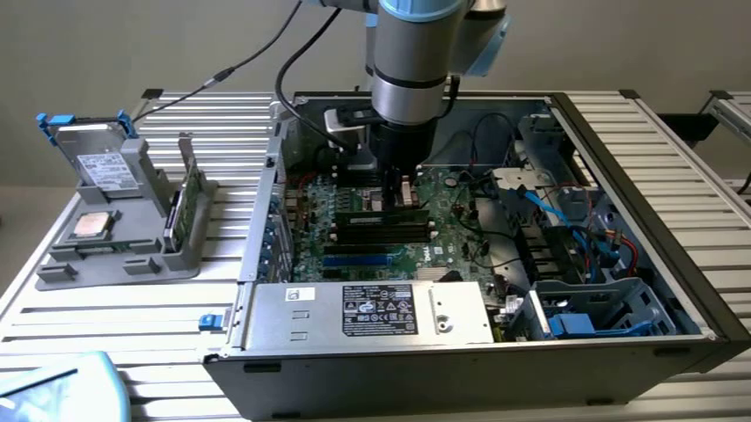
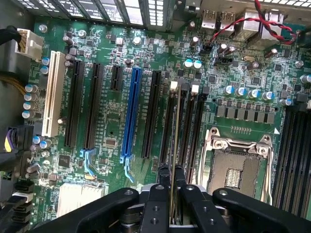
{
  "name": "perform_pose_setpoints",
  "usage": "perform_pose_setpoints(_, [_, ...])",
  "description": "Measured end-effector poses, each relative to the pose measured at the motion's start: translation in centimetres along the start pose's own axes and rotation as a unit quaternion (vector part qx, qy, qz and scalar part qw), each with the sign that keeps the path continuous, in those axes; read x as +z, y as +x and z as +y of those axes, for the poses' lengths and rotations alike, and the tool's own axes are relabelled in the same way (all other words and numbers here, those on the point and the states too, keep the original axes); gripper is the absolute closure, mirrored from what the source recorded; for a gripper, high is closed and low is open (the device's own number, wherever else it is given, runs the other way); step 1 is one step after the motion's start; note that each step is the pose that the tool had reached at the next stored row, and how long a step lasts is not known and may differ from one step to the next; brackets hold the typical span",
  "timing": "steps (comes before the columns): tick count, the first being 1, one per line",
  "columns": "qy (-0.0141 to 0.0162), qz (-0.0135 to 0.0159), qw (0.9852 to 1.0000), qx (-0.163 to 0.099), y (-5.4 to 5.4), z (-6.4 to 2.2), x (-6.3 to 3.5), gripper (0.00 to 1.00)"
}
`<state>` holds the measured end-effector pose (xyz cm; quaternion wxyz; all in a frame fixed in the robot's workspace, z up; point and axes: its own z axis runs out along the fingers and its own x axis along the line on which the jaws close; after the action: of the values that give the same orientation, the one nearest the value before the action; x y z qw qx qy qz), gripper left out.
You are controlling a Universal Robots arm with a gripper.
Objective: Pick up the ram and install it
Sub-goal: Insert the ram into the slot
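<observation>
In the wrist view my gripper is shut on the ram, a thin green stick seen edge-on between the two black fingers. The stick runs along the black memory slots beside the open processor socket. I cannot tell whether it is seated or just above its slot. In the exterior view the gripper reaches down into the open computer case, with the ram lying lengthwise over the motherboard.
Blue and black expansion slots lie beside the memory slots. Cables and drive cages crowd the case towards the exterior view's right. A grey fixture outside the case holds a hard drive, a processor and another upright stick.
</observation>
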<state>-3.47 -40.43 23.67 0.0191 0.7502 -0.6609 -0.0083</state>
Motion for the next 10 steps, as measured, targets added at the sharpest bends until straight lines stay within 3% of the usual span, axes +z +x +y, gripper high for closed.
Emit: perform_pose_setpoints(10, [-0.0005,-0.0003,0.9999,0.014,0.09,-0.20,0.10,0.86])
